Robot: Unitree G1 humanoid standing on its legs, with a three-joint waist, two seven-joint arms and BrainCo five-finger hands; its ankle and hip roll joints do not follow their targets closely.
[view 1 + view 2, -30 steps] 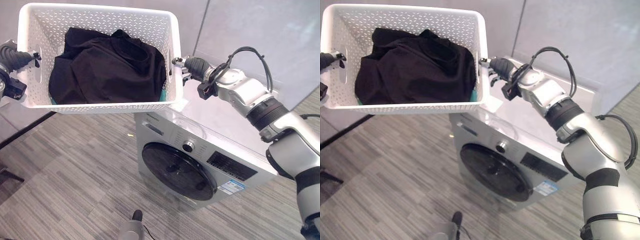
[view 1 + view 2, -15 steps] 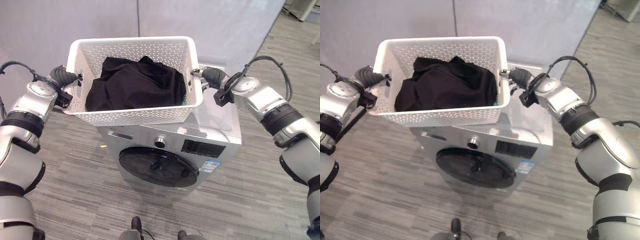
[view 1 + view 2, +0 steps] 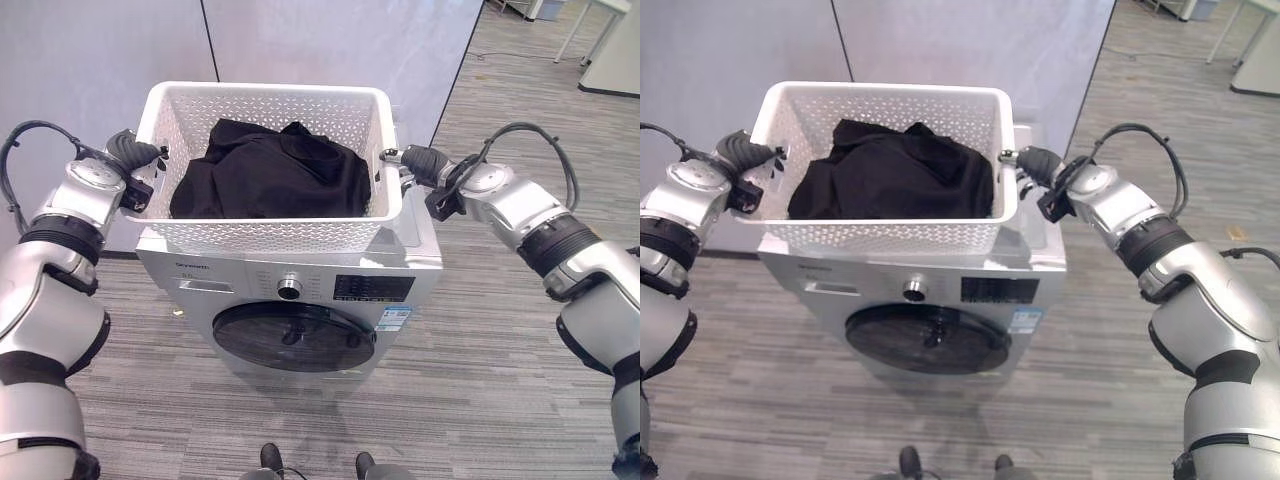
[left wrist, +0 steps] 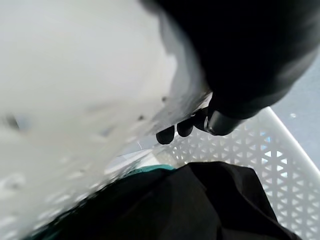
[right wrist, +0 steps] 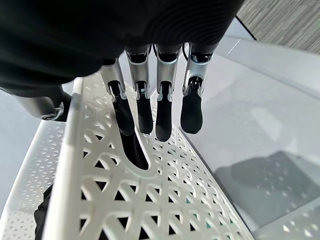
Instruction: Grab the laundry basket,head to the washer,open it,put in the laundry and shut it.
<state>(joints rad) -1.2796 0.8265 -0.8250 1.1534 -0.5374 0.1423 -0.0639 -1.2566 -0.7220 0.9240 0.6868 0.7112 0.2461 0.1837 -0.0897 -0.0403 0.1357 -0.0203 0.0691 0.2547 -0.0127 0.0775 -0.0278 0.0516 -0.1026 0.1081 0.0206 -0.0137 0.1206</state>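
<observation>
A white perforated laundry basket (image 3: 270, 236) holding black laundry (image 3: 275, 170) hangs level over the top of the silver washer (image 3: 180, 268); I cannot tell whether its bottom touches the lid. My left hand (image 3: 136, 156) grips the left handle slot, its dark fingertips (image 4: 175, 132) curled through to the inside above the laundry (image 4: 165, 205). My right hand (image 3: 414, 161) is at the right handle, fingers (image 5: 145, 107) bent down with tips outside the basket wall (image 5: 150, 200). The washer's round dark door (image 3: 295, 338) is closed.
The washer stands against a grey partition wall (image 3: 330, 40), its knob (image 3: 290, 289) and control panel (image 3: 372, 288) face me. The washer's lid (image 5: 260, 125) lies just beyond the right hand. Grey plank floor (image 3: 500, 340) spreads to the right, with table legs (image 3: 600, 40) at far right.
The whole view has swung, so the washer now faces me squarely. The basket has come down over the washer's top. Both hands keep hold of the handles.
</observation>
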